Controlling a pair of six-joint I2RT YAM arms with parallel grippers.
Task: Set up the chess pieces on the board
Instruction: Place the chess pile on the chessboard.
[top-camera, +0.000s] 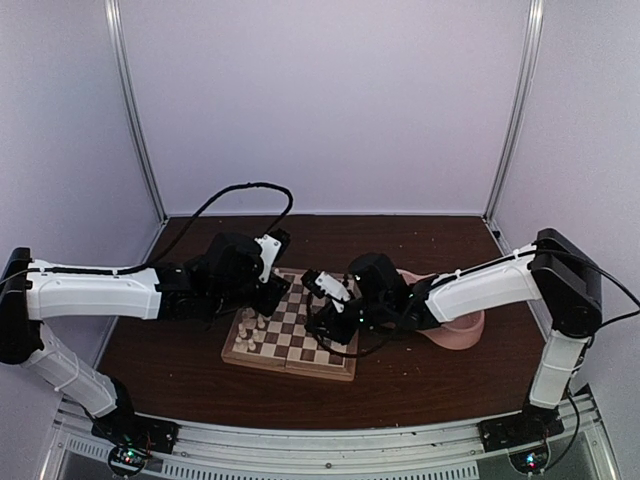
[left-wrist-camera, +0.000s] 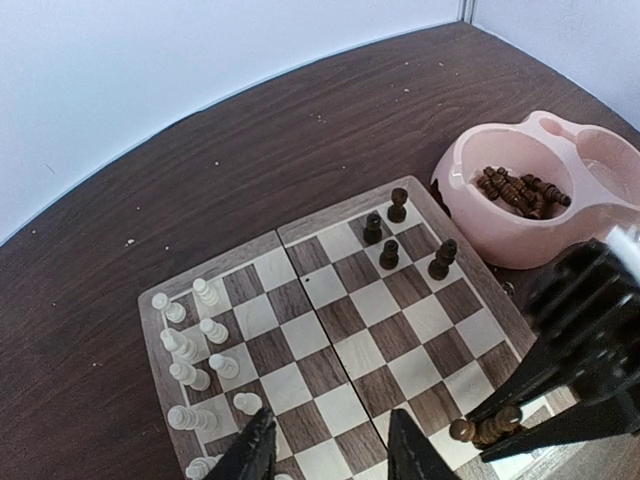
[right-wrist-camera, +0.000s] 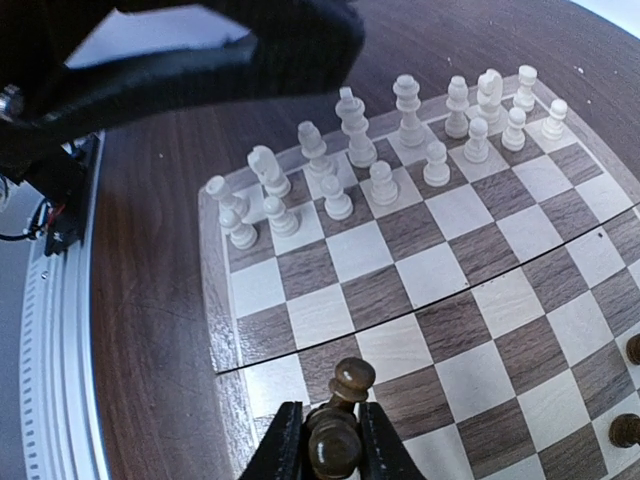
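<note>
The board (top-camera: 300, 345) lies between my arms. Cream chess pieces (top-camera: 250, 325) stand in two rows along its left side, also in the left wrist view (left-wrist-camera: 195, 345) and the right wrist view (right-wrist-camera: 400, 130). Several dark pieces (left-wrist-camera: 390, 240) stand at the far right corner. My right gripper (right-wrist-camera: 330, 450) is shut on a dark brown piece (right-wrist-camera: 352, 378), its two ends showing between the fingers, low over the board's (right-wrist-camera: 450, 270) near right edge. My left gripper (left-wrist-camera: 335, 455) is open and empty above the board (left-wrist-camera: 390, 330), beside the cream rows.
A pink double bowl (top-camera: 462, 330) sits right of the board; one well (left-wrist-camera: 480, 225) holds several more dark pieces (left-wrist-camera: 515, 190). The left arm (right-wrist-camera: 200, 50) reaches over the board's far-left side. My right gripper also shows in the left wrist view (left-wrist-camera: 500, 425).
</note>
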